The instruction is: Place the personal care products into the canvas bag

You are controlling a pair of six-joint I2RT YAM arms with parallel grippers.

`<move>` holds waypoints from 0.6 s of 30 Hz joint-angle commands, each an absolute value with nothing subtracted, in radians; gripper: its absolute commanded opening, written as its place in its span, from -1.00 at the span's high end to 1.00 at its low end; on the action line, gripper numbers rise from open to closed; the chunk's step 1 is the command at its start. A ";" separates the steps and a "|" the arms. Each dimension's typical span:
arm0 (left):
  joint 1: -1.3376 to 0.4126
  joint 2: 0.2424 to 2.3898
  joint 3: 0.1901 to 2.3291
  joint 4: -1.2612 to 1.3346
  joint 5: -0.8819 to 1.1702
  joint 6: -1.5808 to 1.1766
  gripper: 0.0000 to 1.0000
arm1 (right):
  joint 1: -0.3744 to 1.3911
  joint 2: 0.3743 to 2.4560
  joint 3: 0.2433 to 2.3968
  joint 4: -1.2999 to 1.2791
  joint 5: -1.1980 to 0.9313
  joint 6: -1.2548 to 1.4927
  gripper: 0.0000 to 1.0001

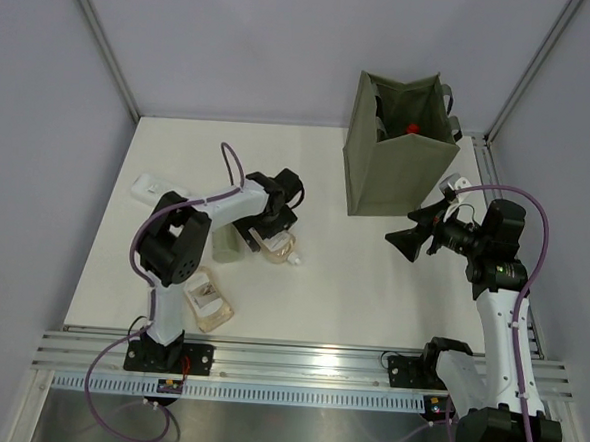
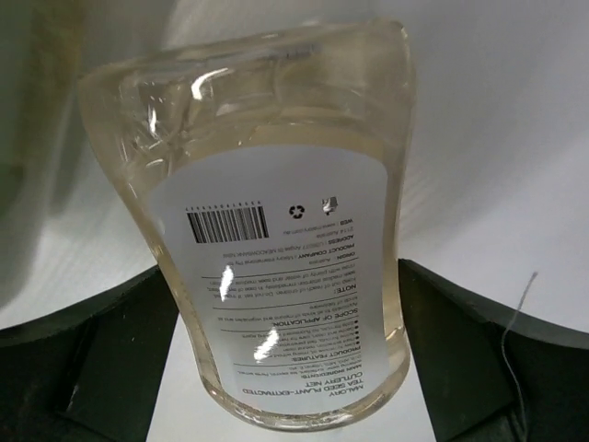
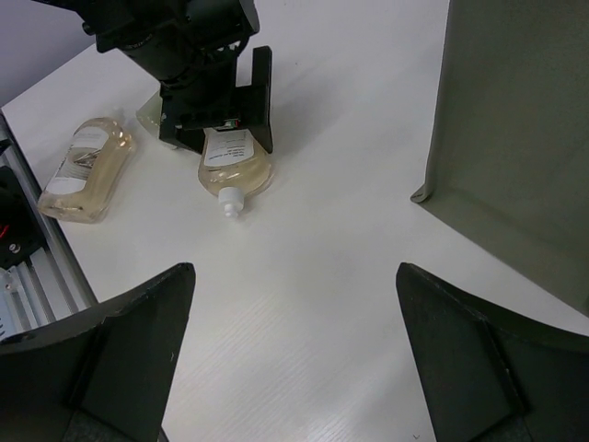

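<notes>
Left gripper (image 1: 276,242), jaws spread, straddles one of two amber pouches (image 2: 276,239); right gripper (image 1: 402,242) spread too.

White table (image 1: 351,285) w/ plain grey walls (image 1: 266,39) on 3 sides. Alu posts (image 1: 100,44) at back corners, alu rail (image 1: 307,360) along near edge.

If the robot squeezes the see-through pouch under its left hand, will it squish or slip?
Probably squishy: the pouch has thin, wrinkled clear walls. It is likely heavy for its size, since it looks nearly full. Its glossy skin might slip, but lying flat, it should not roll.
</notes>
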State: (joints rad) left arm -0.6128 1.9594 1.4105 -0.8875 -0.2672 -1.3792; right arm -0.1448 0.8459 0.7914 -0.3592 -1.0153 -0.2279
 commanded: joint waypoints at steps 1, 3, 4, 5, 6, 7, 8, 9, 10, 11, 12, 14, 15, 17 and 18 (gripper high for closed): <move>-0.612 1.974 1.465 -0.975 -0.426 -1.243 -0.98 | -0.152 0.841 0.788 -0.314 -1.060 -0.230 -0.99; -0.607 1.996 1.485 -0.979 -0.426 -1.195 -0.98 | -0.152 0.844 0.787 -0.314 -1.068 -0.230 -0.99; -0.603 2.006 1.494 -0.980 -0.423 -1.157 -0.98 | -0.152 0.844 0.787 -0.313 -1.071 -0.232 -0.99; -0.601 2.032 1.515 -0.977 -0.414 -1.134 -0.98 | -0.152 0.845 0.787 -0.313 -1.072 -0.232 -0.99; -0.601 2.046 1.526 -0.979 -0.405 -1.118 -0.97 | -0.152 0.847 0.785 -0.313 -1.072 -0.233 -0.99; -0.597 2.060 1.537 -0.989 -0.387 -1.097 -0.98 | -0.153 0.845 0.785 -0.313 -1.072 -0.233 -0.99; -0.597 2.074 1.543 -0.989 -0.376 -1.085 -0.98 | -0.153 0.845 0.784 -0.313 -1.072 -0.233 -0.99; -0.597 2.089 1.548 -0.986 -0.367 -1.077 -0.97 | -0.153 0.847 0.784 -0.314 -1.072 -0.233 -0.99; -0.597 2.094 1.545 -0.977 -0.356 -1.065 -0.96 | -0.155 0.847 0.785 -0.313 -1.072 -0.235 -0.99; -0.597 2.092 1.539 -0.963 -0.348 -1.057 -0.95 | -0.155 0.847 0.784 -0.314 -1.072 -0.233 -0.99; -0.598 2.092 1.529 -0.953 -0.341 -1.051 -0.92 | -0.156 0.847 0.782 -0.314 -1.074 -0.233 -0.99; -0.597 2.085 1.500 -0.902 -0.315 -1.017 -0.88 | -0.161 0.850 0.782 -0.314 -1.077 -0.235 -0.99; -0.597 2.082 1.490 -0.890 -0.310 -1.011 -0.86 | -0.161 0.850 0.782 -0.314 -1.075 -0.235 -0.99; -0.595 2.054 1.453 -0.813 -0.287 -0.953 -0.54 | -0.163 0.853 0.782 -0.314 -1.078 -0.233 -0.99; -0.595 2.039 1.434 -0.736 -0.272 -0.930 -0.34 | -0.164 0.854 0.782 -0.314 -1.077 -0.230 -0.99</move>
